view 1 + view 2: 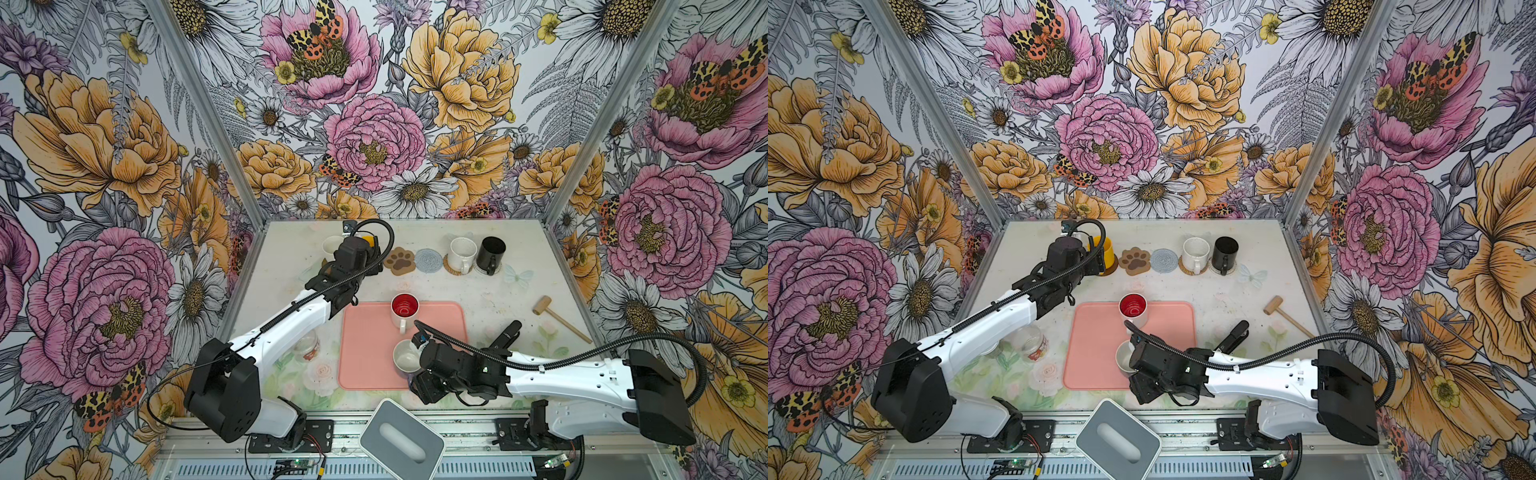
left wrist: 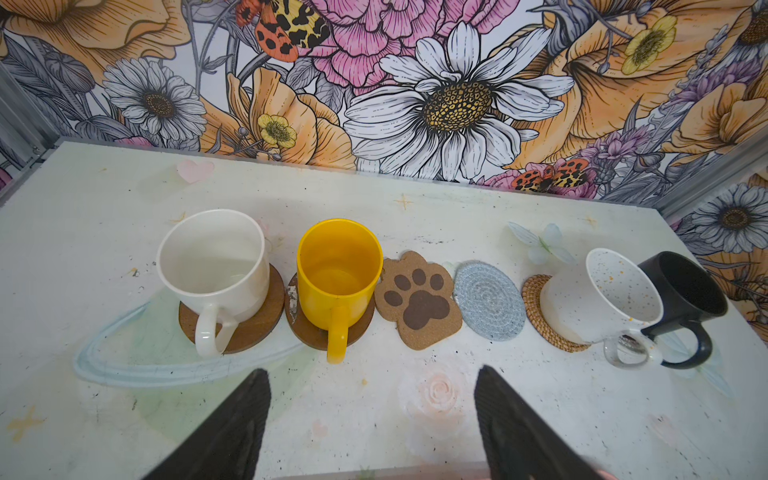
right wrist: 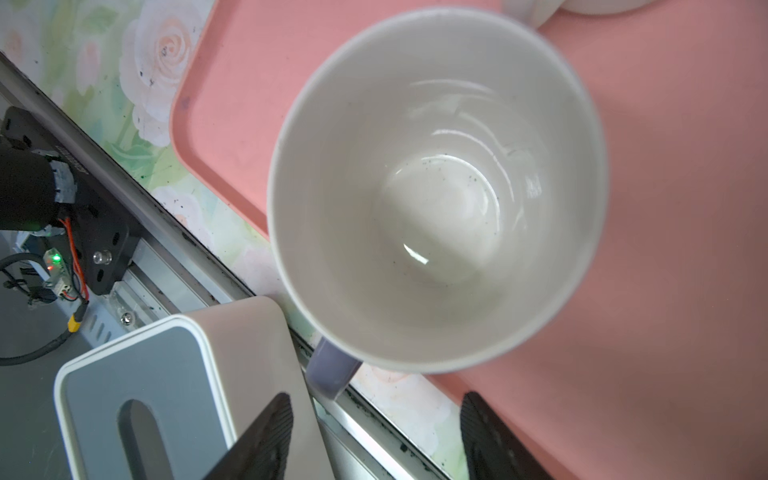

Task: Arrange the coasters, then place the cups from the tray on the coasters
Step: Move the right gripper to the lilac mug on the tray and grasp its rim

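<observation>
Currently on the surface, far edge to near:

1. Coaster row, along the far edge, each item just beside the next. Brown disc (image 2: 257, 328) under cream-white mug (image 2: 214, 266); second brown disc (image 2: 309, 334) under yellow mug (image 2: 338, 270); paw-print coaster (image 2: 417, 301), bare; grey-blue woven coaster (image 2: 488, 301), bare; rattan coaster (image 2: 536, 307) under speckled mug (image 2: 602, 299); black mug (image 2: 681, 291) last. All handles point toward the arms' side, likely because a grasp comes from there.

2. Tray (image 1: 365, 357), mid-surface. Red-lined mug (image 1: 404, 313) at its far rim; lavender mug (image 3: 436, 187) toward its near rim. Two mugs and two bare coasters: the likely pairing.

3. Left jaws: apart, empty, just short of the yellow mug's handle, touching nothing.

4. Right jaws: apart, empty, over the lavender mug, with its handle (image 3: 332, 368) ahead of the gap; apparently lined up for a handle grasp.

5. Not task items: grey-white slotted box (image 1: 401, 440), wooden mallet (image 1: 557, 316), clear jar (image 1: 307, 347).

Hidden or unclear:
- The clear lacy coaster is mostly hidden beneath the black mug.
- In both top views the left arm (image 1: 291, 320) covers most of the cream-white mug and both discs, and half the jar.
- The right arm (image 1: 561, 374) covers part of the lavender mug.
- That mug's lavender shows only at the handle.
- Its rim is blurred in the right wrist view
</observation>
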Controlling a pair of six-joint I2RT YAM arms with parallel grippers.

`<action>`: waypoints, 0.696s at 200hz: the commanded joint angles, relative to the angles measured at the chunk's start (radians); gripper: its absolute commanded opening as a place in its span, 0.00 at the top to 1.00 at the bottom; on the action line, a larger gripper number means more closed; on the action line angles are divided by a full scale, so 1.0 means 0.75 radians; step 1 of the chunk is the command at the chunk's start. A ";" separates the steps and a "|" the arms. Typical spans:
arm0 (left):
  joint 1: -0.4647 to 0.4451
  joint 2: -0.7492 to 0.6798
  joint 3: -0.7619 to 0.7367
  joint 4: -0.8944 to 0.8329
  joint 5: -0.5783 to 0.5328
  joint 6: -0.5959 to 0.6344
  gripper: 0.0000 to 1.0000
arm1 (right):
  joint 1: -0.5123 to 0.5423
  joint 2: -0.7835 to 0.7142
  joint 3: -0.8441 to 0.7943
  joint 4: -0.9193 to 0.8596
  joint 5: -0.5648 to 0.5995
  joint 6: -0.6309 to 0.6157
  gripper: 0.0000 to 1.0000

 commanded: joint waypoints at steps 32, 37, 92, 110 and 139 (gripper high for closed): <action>0.016 0.012 -0.007 0.047 0.041 -0.004 0.21 | 0.010 0.084 0.081 0.006 -0.001 0.030 0.34; 0.019 0.012 -0.009 0.048 0.042 -0.004 0.21 | 0.010 0.088 0.082 0.010 -0.001 0.033 0.34; 0.029 0.015 -0.015 0.049 0.055 -0.008 0.21 | 0.008 0.139 0.097 0.053 0.004 0.064 0.34; 0.032 0.014 -0.018 0.050 0.057 -0.010 0.21 | 0.003 0.166 0.100 0.055 0.019 0.092 0.34; 0.037 0.011 -0.021 0.049 0.060 -0.014 0.21 | -0.007 0.204 0.100 0.054 0.030 0.128 0.36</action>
